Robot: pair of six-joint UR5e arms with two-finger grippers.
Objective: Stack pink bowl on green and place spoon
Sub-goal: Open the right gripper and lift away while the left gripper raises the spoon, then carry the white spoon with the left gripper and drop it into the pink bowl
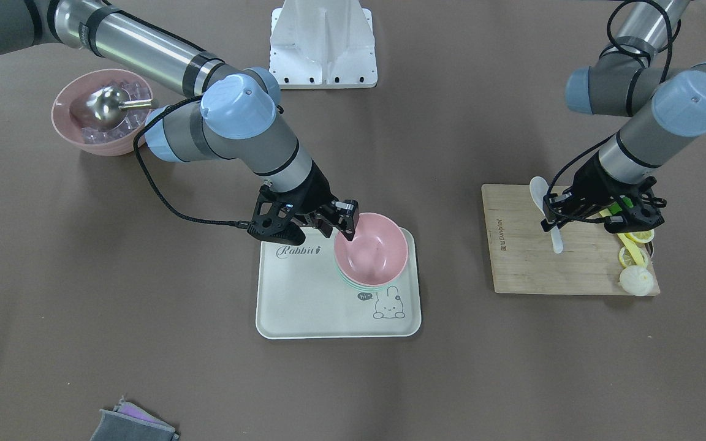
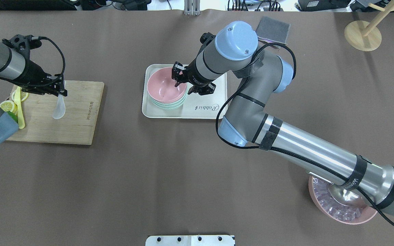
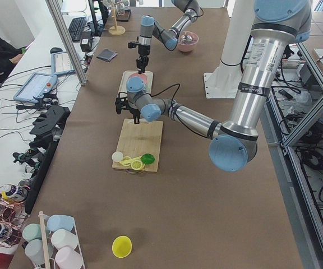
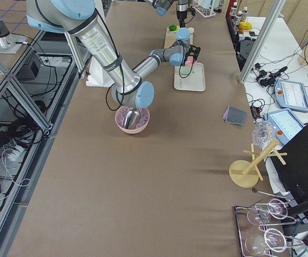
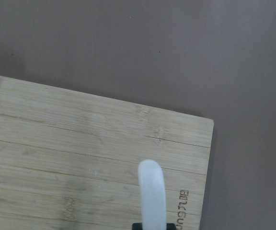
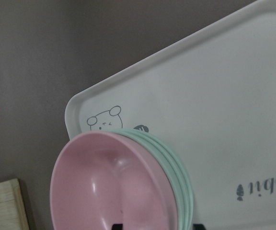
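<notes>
A brown counter [image 1: 144,306] is shown. Near its middle, a cream tray [image 1: 304,294] printed with a rabbit drawing [image 1: 388,304] and the word "Rabbit" is laid flat. Toward one end, a bamboo cutting board [image 1: 518,257] is set, with lemon slices [image 1: 640,236] and a white round food item [image 1: 636,280] gathered along its far short edge. Toward the other end, a pink ice-filled bowl [image 1: 68,131] is seen, with a metal scoop [image 1: 102,105] resting in it. A grey folded cloth [image 1: 132,425] is placed near the counter's edge, and a wooden stand [image 2: 363,34] at a corner.
</notes>
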